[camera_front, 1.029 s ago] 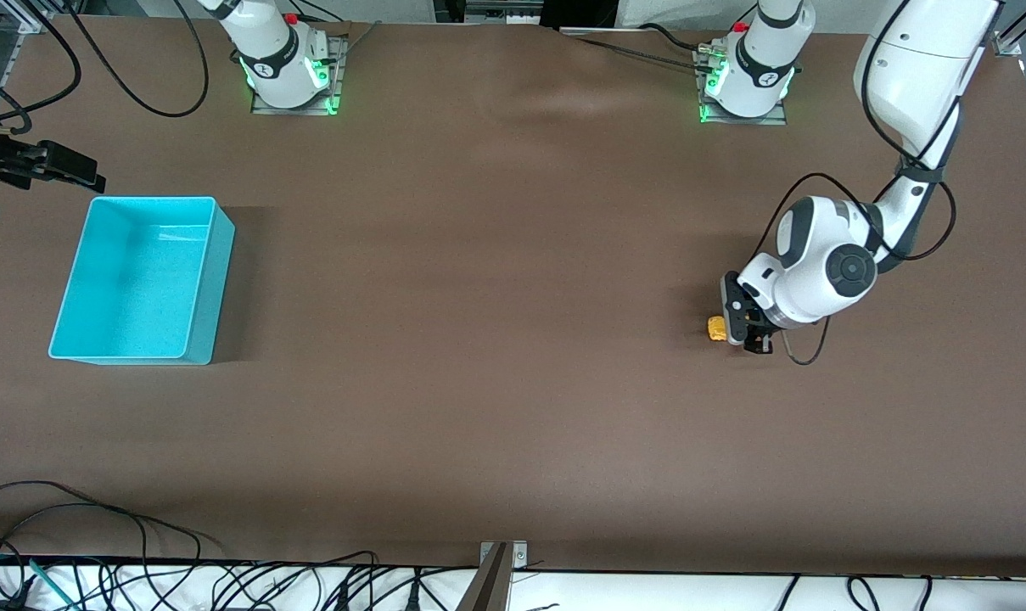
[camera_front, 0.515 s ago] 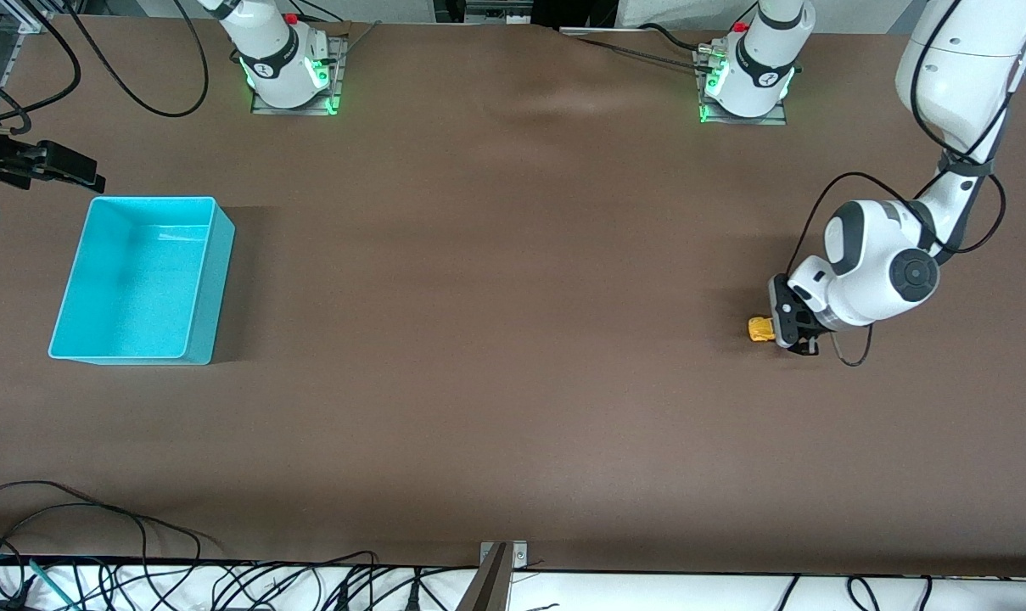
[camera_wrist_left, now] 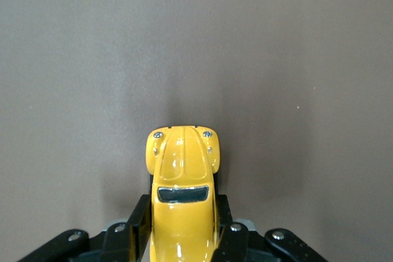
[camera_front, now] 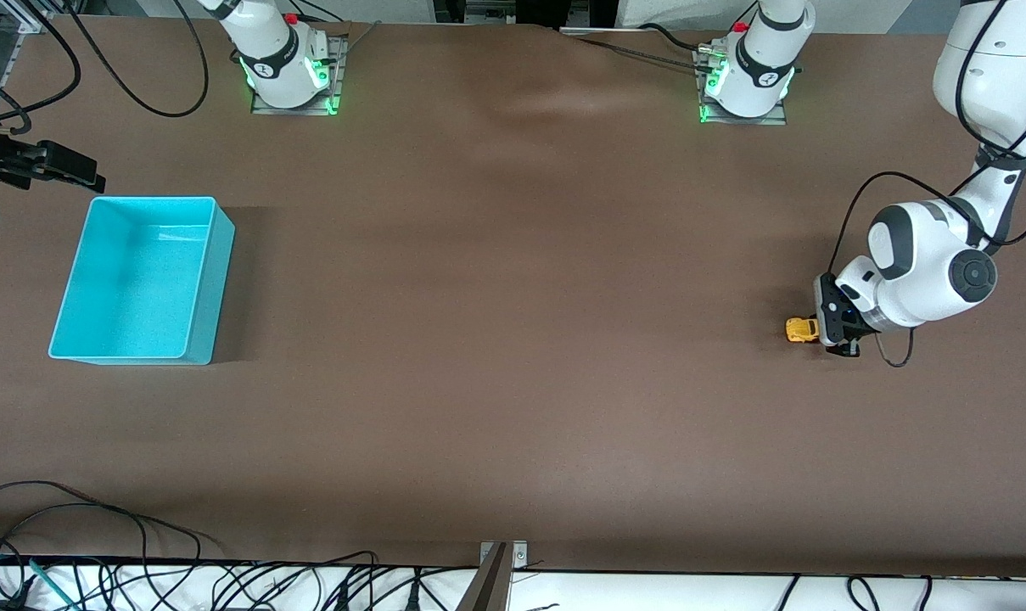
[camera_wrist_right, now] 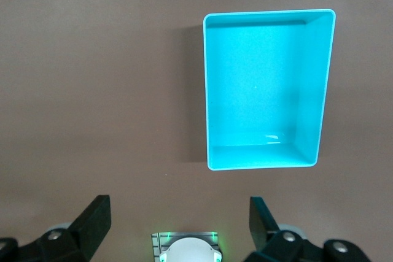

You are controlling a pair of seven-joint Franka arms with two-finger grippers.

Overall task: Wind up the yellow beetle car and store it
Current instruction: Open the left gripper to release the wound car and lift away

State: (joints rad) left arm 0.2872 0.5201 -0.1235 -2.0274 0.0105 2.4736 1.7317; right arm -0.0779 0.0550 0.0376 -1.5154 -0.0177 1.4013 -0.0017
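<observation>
Yellow beetle car (camera_wrist_left: 183, 194) sits on the counter (camera_front: 513, 339) at the left arm's end, rear pinched between the left end effector's (camera_front: 828, 327) fingers (camera_wrist_left: 139, 228) (nose pointing out toward the turquoise bin (camera_front: 143, 280), which is well apart at the right arm's end). Right end effector (camera_wrist_right: 178, 225) waits high above the counter beside the bin, fingers spread.

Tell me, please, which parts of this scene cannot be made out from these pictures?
- Yellow beetle car: its rear and wheels, hidden by the left claw shut on it and cut by the left wrist view's edge; tiny in the front view.
- Right claw: open in its wrist view; in the front view mostly cut by the edge.
- Turquoise bin: nothing hidden, empty.
</observation>
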